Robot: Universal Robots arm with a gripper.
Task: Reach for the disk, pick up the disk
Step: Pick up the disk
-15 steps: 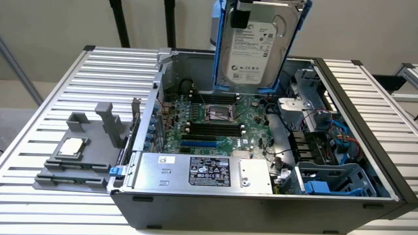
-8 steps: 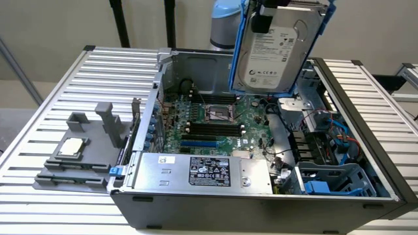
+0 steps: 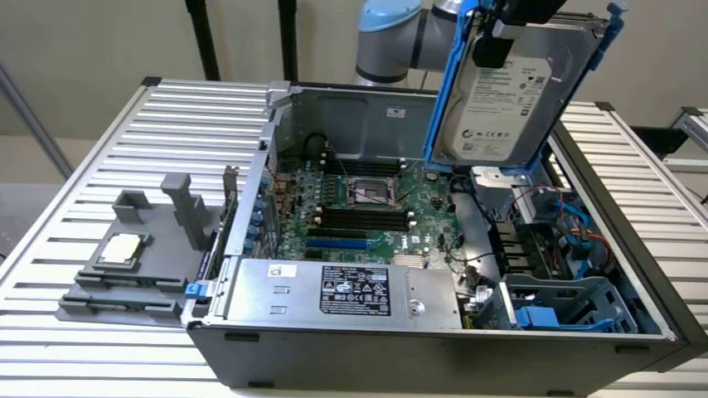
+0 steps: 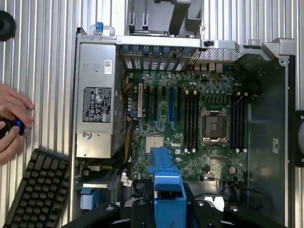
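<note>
Open black computer case [image 3: 443, 348] lies on its side nearest the exterior camera, on the ribbed metal surface [image 3: 177, 124], green motherboard [image 3: 366, 207] exposed. Well above its rim hangs the flat silver-grey disk [image 3: 503, 99] in a bright blue plastic carrier, upright and clear of every wall, pinched at its top edge by the arm's black hand [image 3: 520, 21]. Grey plastic fixture [image 3: 133, 265] sits beside the case. At the surface's edge, a person's hand [image 4: 12, 121] rests by a black keyboard [image 4: 38, 190].

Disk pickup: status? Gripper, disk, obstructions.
Gripper shut on the disk, held upright above the open computer case. A person's hands beside the case, near a keyboard.
</note>
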